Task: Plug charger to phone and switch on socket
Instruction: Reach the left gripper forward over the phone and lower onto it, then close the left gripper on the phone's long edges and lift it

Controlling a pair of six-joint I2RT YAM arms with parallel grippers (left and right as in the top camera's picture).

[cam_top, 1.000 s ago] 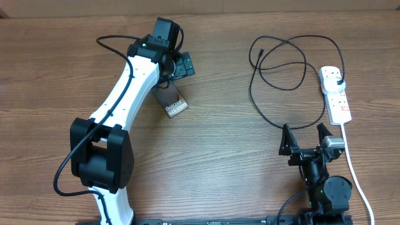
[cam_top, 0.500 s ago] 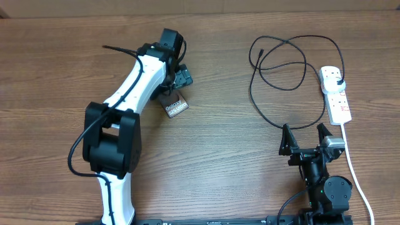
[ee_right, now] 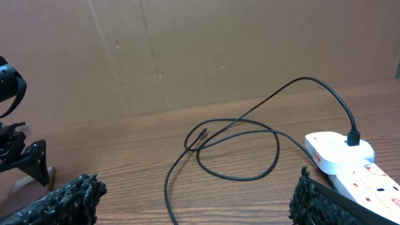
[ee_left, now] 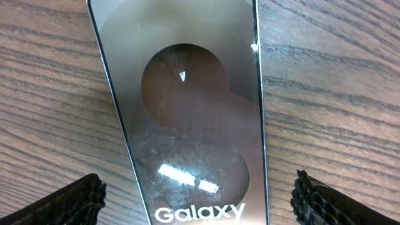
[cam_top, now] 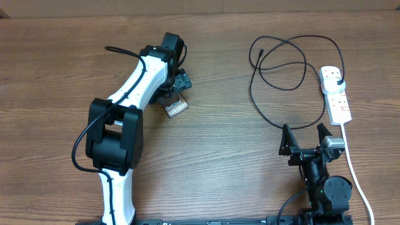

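On the left side of the wooden table [cam_top: 219, 156], the white and black left arm [cam_top: 134, 87] reaches away from its base toward the far edge. The left gripper [cam_top: 174, 87] hangs over the phone [cam_top: 177, 107], covering its far end from the overhead camera. The jaws are spread wide and grasp nothing. In the left wrist view one dark finger [ee_left: 69, 200] shows on each side of the phone [ee_left: 187, 125], both clear of its edges. The phone lies flat on the wood, its white lettering at the end nearer the arm's base

Right of centre, the charger [cam_top: 275, 69] lies in loose loops on the table. Its small connector [cam_top: 259, 51] rests free on the wood, well apart from the phone. The cable's other end runs to the white plug [cam_top: 338, 77], which sits in the socket [cam_top: 336, 94] near the right edge. A thick white cord [cam_top: 353, 169] leaves the socket's near end and runs along the right side. The right gripper [cam_top: 306, 136] sits raised near its base, near the socket, jaws wide apart and empty
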